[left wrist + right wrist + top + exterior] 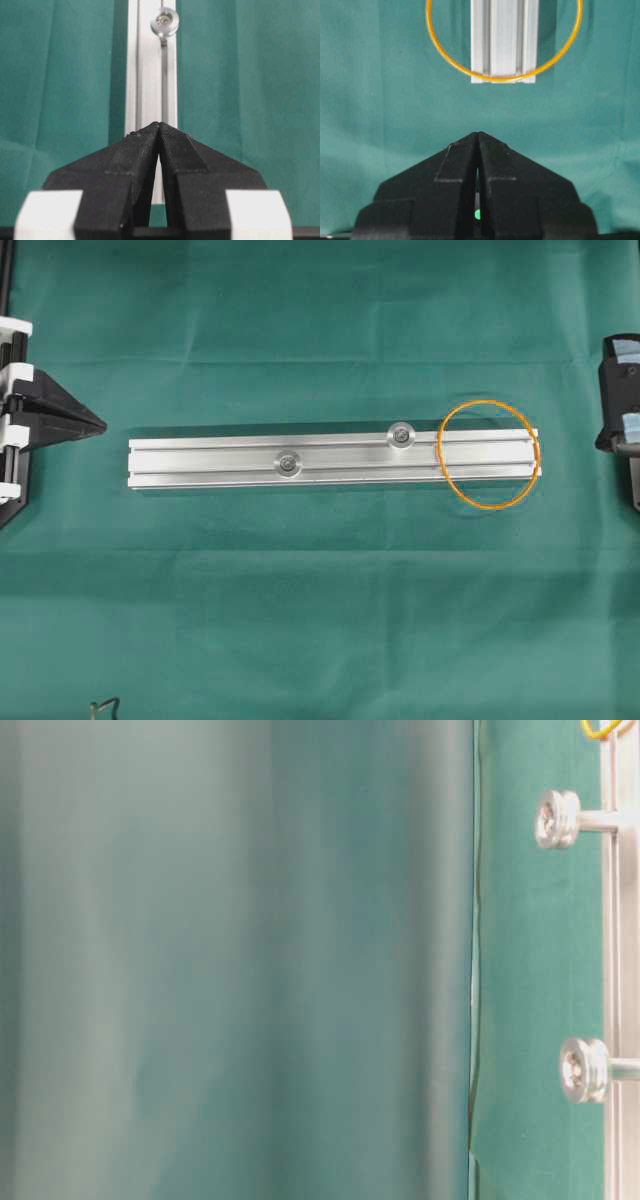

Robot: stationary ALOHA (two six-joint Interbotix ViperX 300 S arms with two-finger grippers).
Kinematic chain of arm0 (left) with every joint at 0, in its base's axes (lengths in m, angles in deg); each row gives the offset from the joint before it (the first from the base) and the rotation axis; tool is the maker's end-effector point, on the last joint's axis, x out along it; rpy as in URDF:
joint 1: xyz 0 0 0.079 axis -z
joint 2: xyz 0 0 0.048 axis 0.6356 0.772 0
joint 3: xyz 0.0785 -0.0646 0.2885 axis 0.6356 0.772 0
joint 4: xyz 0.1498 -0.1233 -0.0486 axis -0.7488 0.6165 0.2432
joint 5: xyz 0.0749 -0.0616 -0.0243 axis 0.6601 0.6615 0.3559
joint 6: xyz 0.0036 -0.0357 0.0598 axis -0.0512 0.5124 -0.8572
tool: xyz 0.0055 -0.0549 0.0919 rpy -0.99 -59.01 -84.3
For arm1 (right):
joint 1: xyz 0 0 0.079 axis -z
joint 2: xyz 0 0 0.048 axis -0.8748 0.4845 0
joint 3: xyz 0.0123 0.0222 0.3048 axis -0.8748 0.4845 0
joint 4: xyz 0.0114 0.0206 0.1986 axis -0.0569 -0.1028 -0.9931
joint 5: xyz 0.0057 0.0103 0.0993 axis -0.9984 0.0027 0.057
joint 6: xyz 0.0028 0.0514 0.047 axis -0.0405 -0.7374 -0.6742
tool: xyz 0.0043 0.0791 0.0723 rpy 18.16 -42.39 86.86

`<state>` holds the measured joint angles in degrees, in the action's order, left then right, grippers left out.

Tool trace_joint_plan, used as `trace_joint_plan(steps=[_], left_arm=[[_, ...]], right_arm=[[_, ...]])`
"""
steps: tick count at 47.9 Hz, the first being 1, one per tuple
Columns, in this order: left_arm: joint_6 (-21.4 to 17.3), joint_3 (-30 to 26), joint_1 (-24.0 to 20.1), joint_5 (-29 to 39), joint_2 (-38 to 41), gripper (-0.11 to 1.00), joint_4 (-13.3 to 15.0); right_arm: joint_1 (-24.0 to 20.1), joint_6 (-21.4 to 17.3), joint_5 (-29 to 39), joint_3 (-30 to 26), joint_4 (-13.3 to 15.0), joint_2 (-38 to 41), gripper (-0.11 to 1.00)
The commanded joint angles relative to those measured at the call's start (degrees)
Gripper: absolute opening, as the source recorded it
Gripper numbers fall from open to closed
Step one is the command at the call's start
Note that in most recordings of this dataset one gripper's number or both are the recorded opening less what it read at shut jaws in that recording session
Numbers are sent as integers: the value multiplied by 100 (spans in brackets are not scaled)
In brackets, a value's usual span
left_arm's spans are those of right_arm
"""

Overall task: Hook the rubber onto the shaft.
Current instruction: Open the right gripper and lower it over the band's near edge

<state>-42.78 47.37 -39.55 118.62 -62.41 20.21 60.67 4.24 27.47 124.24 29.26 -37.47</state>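
The rubber (490,508) is a thin orange loop lying flat across the right end of the aluminium rail (200,455); it touches neither shaft. One grooved-head shaft (288,463) stands near the rail's middle and another (401,434) sits further right on the far edge. My left gripper (103,423) is shut and empty, just off the rail's left end. My right gripper (600,440) is shut and empty, off the right end. In the right wrist view the rubber (505,80) lies ahead of the shut right gripper (477,133). The left wrist view has the left gripper (159,124) over the rail (145,75), a shaft (164,22) beyond.
Green cloth (320,620) covers the whole table. The table-level view shows both shafts (557,819) (583,1070) sticking out from the rail (620,970), with a bit of the rubber (600,732) at the top. A small dark wire (105,707) lies at the front edge.
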Motion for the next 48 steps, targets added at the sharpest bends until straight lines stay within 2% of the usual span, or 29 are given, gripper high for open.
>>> trace_joint_plan(steps=[1,6,9,12,19,22,24,48], left_arm=[[0,-185,9,-62,44,2,-9],[-9,-185,9,-62,44,2,-9],[-9,-185,18,-62,44,2,-9],[-9,-185,9,-62,44,2,-9],[-9,-185,9,-62,44,2,-9],[-9,-176,9,-62,44,2,-9],[-9,-185,18,-62,44,2,-9],[-9,-185,9,-62,44,2,-9]], right_arm=[[-9,-62,35,-158,9,53,3],[-9,-44,44,-158,35,53,9],[0,-26,44,-158,105,35,19],[0,-35,44,-158,132,35,35],[0,-35,44,-158,132,26,81],[0,-35,44,-149,132,26,94],[0,-44,44,-158,114,35,99],[0,-62,44,-158,114,44,100]])
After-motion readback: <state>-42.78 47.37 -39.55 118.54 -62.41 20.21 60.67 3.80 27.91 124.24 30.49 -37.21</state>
